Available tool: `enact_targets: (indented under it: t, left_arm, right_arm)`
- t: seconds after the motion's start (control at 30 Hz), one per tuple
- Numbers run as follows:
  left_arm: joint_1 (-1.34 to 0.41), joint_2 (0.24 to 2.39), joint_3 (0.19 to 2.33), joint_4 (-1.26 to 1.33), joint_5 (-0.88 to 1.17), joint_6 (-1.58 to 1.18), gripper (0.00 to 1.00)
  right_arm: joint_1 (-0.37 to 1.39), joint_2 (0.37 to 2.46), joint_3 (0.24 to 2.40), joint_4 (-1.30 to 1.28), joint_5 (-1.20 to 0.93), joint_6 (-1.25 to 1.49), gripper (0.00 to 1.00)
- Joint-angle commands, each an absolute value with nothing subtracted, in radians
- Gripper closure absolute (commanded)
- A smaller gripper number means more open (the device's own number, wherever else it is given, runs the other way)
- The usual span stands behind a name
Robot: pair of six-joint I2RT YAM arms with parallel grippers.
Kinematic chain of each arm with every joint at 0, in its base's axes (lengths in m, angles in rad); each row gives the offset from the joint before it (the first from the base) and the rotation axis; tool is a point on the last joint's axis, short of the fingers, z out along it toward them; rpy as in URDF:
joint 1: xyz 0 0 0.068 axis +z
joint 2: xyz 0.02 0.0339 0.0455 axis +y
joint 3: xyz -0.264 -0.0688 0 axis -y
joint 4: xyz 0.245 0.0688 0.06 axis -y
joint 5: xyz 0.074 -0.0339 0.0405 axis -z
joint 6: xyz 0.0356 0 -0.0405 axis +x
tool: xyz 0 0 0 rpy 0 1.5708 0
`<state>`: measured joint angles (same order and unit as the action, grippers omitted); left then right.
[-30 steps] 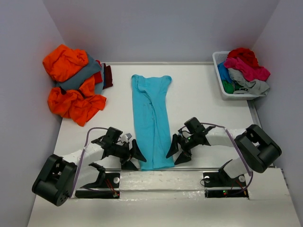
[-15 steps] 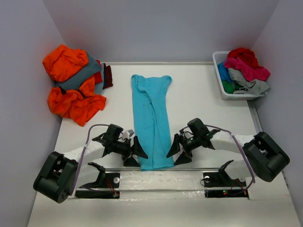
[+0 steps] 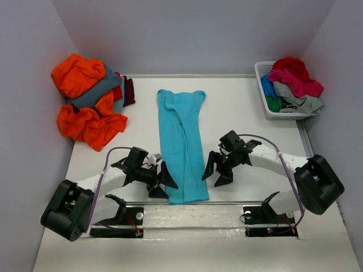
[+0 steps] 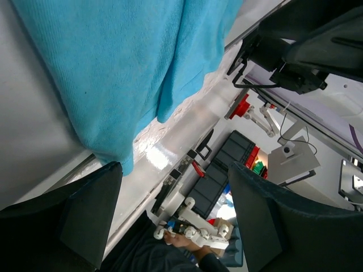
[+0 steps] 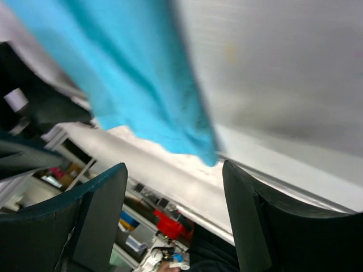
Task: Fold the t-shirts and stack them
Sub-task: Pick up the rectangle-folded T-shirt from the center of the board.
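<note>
Counter (image 3: 244, 113): white and boxed in by pale walls on three sides, with my arm bases bolted at the near edge.
Turquoise shirt (image 3: 181, 141): it lies flat down the middle of the counter as one long narrow strip, sides and sleeves turned in. The collar end is far from me. The hem reaches the near edge, and in my left wrist view one corner droops just past it.
Left end effector (image 3: 162, 184): the jaws are spread wide and hold nothing. It sits low, just beside the strip's near-left corner.
Right end effector (image 3: 215, 174): the jaws are also wide apart and empty. It sits just beside the strip's right edge, a little farther up than my left.
Pile (image 3: 88, 105): orange, slate grey and maroon shirts lie crumpled at the far-left side, against the wall. None looks folded.
Basket (image 3: 262, 71): it stands at the far right, with a heap (image 3: 292, 82) of red, pink, light grey and green shirts loose inside.
Done, as I judge it: only the lengthwise folds on one shirt.
Left to do: fold this strip crosswise into a compact packet, start a stack with it, then fold every shirt in the pile and the heap. No neat stack exists anywhere, so I am early in the job.
Next, I expect: pinch both hem corners and carry them toward the collar.
</note>
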<state>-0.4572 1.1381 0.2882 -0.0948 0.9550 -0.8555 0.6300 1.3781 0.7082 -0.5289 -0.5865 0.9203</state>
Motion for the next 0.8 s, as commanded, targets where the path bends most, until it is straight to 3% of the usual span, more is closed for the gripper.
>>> enact_targets:
  t: [0.0, 0.77]
  left_arm:
    - [-0.460, 1.155, 0.337, -0.097, 0.992, -0.822, 0.14]
    - [-0.460, 1.193, 0.256, -0.023, 1.055, -0.762, 0.14]
  right_arm:
    - [0.638, 1.446, 0.719, -0.713, -0.417, 0.825, 0.26]
    - [0.666, 1.555, 0.630, -0.555, -0.508, 0.819, 0.26]
